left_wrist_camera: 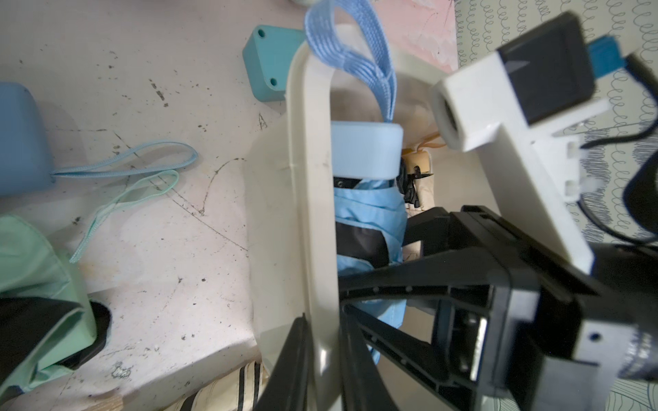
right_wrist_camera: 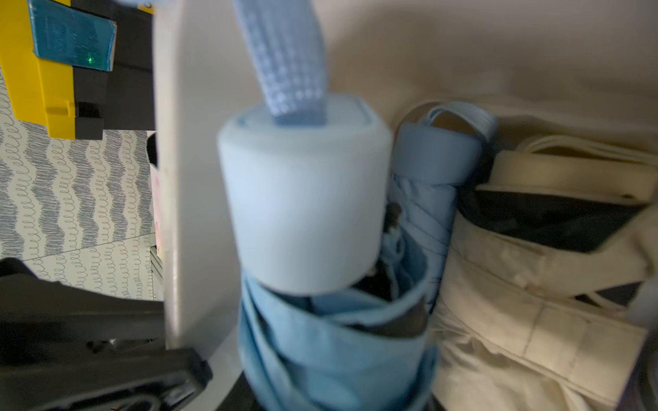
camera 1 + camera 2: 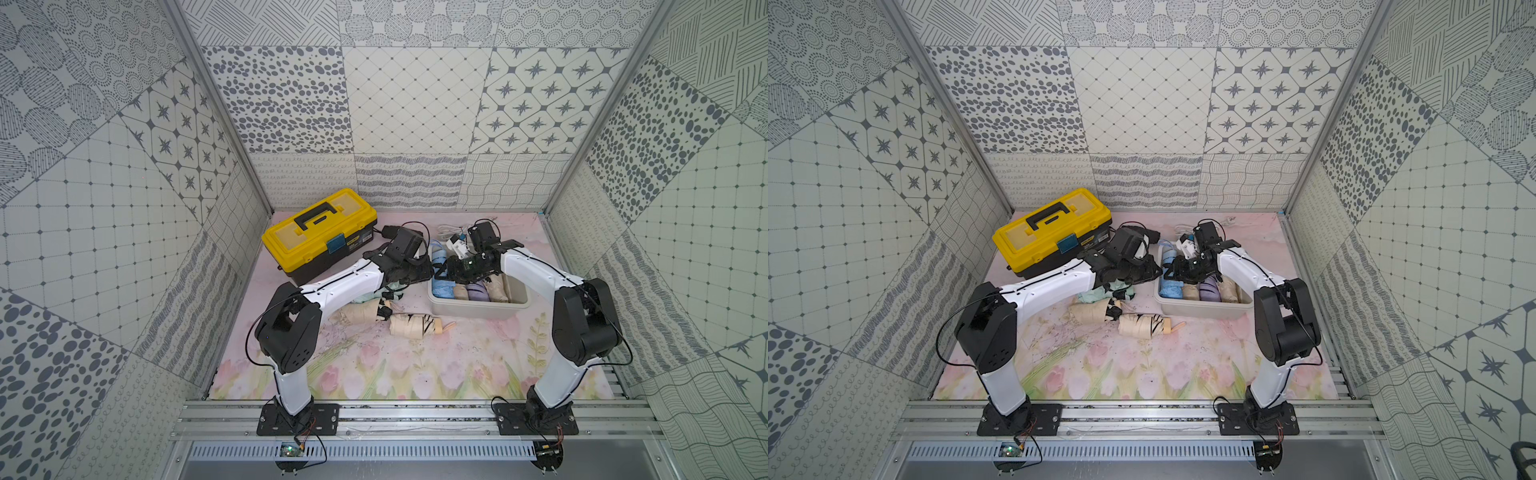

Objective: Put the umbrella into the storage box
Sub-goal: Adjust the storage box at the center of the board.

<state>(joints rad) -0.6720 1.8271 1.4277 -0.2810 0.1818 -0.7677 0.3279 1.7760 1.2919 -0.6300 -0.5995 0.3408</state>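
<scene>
The white storage box (image 3: 478, 311) (image 3: 1202, 311) sits right of centre on the floral mat. A light blue folded umbrella (image 3: 441, 286) (image 3: 1172, 289) (image 1: 368, 213) (image 2: 302, 213) lies inside along the box's left wall, its strap trailing over the far rim. My right gripper (image 3: 444, 272) (image 3: 1174, 271) (image 2: 331, 373) reaches into the box and is shut on this umbrella's cloth body. My left gripper (image 3: 429, 277) (image 3: 1152, 276) (image 1: 325, 320) is shut on the box's left rim (image 1: 309, 178), one finger outside and one inside.
Beige and purple umbrellas (image 3: 476, 291) fill the rest of the box. On the mat lie a mint green umbrella (image 3: 374, 296), a beige one (image 3: 357, 313) and a striped beige one (image 3: 415, 325). A yellow-lidded toolbox (image 3: 320, 232) stands back left. A small teal block (image 1: 267, 64) lies near the box.
</scene>
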